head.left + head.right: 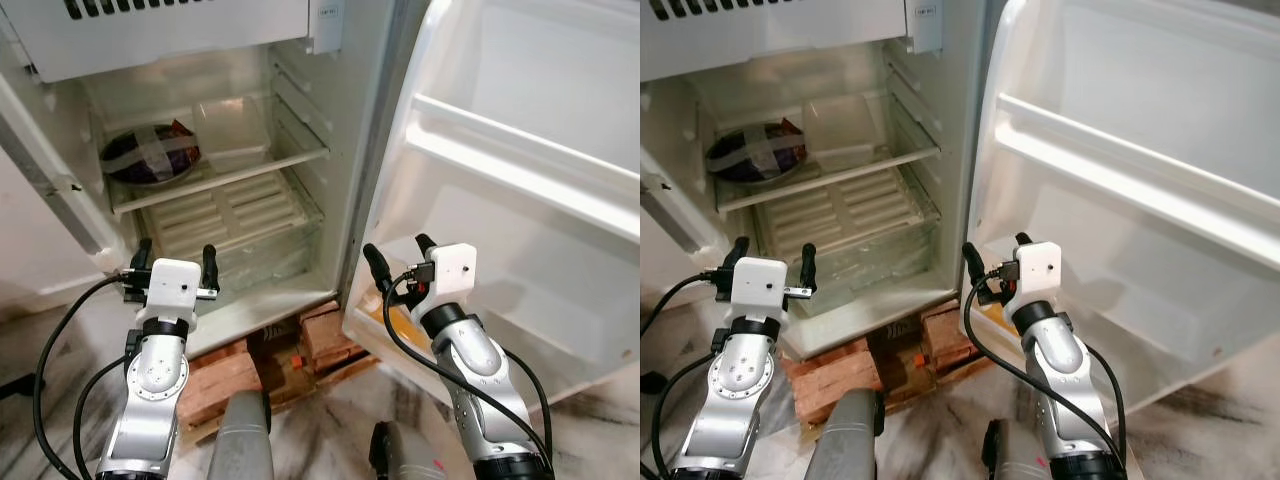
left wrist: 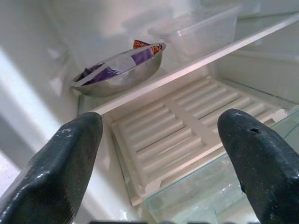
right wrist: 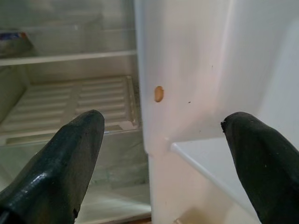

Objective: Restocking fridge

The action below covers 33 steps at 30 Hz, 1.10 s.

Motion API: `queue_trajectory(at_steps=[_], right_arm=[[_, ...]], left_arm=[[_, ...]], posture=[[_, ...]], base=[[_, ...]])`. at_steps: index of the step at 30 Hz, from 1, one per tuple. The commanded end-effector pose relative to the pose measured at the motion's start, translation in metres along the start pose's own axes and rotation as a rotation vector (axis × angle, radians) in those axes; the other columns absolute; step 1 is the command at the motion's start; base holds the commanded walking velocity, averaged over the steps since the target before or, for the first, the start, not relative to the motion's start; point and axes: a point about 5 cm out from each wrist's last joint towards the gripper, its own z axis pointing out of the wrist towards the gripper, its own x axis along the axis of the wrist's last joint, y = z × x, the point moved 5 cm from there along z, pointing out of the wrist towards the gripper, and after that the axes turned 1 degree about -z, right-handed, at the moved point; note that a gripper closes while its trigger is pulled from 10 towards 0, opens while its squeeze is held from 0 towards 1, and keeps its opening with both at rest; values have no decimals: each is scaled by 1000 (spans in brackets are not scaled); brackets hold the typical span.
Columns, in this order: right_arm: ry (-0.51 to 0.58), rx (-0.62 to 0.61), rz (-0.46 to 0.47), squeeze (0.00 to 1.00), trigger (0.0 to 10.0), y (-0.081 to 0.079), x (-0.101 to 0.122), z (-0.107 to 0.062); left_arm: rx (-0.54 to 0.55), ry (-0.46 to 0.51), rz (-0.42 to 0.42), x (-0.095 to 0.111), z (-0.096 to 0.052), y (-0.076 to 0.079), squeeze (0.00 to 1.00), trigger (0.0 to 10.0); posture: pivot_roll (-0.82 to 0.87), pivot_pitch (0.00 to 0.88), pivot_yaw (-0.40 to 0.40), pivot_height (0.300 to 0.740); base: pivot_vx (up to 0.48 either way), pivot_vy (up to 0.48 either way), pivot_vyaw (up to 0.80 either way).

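The open fridge [image 1: 345, 190] stands before me. A steel bowl [image 1: 150, 155] covered in film, with purple packets inside, sits at the left of the glass shelf [image 1: 235, 172]; a clear plastic box [image 1: 232, 128] is beside it. Below lies the ribbed white crisper cover [image 1: 225, 215]. My left gripper [image 1: 172, 262] is open with nothing in it, held just in front of the crisper. My right gripper [image 1: 400, 258] is open with nothing in it, near the fridge's right edge and the lower door shelf [image 3: 210, 163]. The left wrist view looks at the bowl [image 2: 119, 72].
The open door [image 1: 530, 190] with bare white racks fills the right side. The fridge stands on wooden blocks [image 1: 255, 365] over a marble floor. Something orange [image 1: 398, 322] lies low in the door rack behind my right wrist. The freezer compartment [image 1: 170, 30] is shut above.
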Motion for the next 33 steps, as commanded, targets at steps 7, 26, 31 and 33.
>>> queue_trajectory(at_steps=[7,26,31,33], right_arm=[[4,-9,4,0,10000,2,1,4],[64,-22,-31,0,10000,8,16,15],[69,-23,-30,0,10000,7,18,17],[72,-22,-31,0,10000,7,18,18]], left_arm=[[-3,-3,2,-1,0,2,0,10000],[-5,8,0,1,4,4,0,10000],[-12,13,-13,2,4,6,0,10000],[-20,14,-17,2,3,8,0,10000]], posture=[[155,0,-26,651],[157,0,-34,716],[157,0,-36,740],[156,0,-37,740]], base=[[-414,0,0],[-205,0,0],[0,0,0],[0,0,0]])
